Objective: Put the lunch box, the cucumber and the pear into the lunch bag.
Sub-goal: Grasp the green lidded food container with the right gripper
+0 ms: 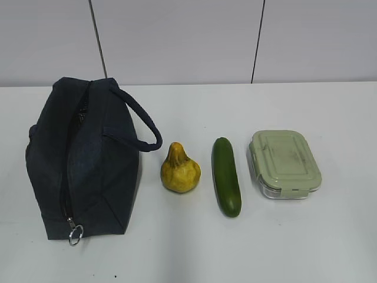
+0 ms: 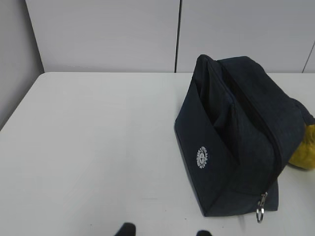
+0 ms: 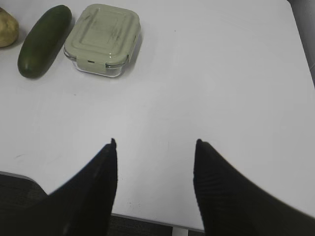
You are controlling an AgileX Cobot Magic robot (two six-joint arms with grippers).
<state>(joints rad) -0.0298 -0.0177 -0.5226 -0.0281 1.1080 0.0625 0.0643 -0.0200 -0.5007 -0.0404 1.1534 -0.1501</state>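
1. The lunch bag [image 1: 82, 159] sits at the left of the surface [image 1: 306, 247], and from where I stand its zip looks open, the ring pull [image 1: 75, 235] hanging at the near end. The top may need spreading before things go in; a tug on the ring might just drag the soft bag along.
2. The pear [image 1: 180, 169] stands just right of the bag, neck up. Its round base could roll if nudged by the bag or an arm passing over.
3. The cucumber [image 1: 227, 175] lies lengthwise between pear and lunch box [image 1: 285, 163], close to both. It is smooth, so a pinch off its middle could let it slip or swing.
4. The lunch box is wide; a grasp across it needs spread jaws, and a clipped corner may skid it away.
5. The right end effector [image 3: 155, 145] hangs open and empty over the near right edge. Only the left end effector's fingertips [image 2: 127, 228] show, apart, holding nothing.
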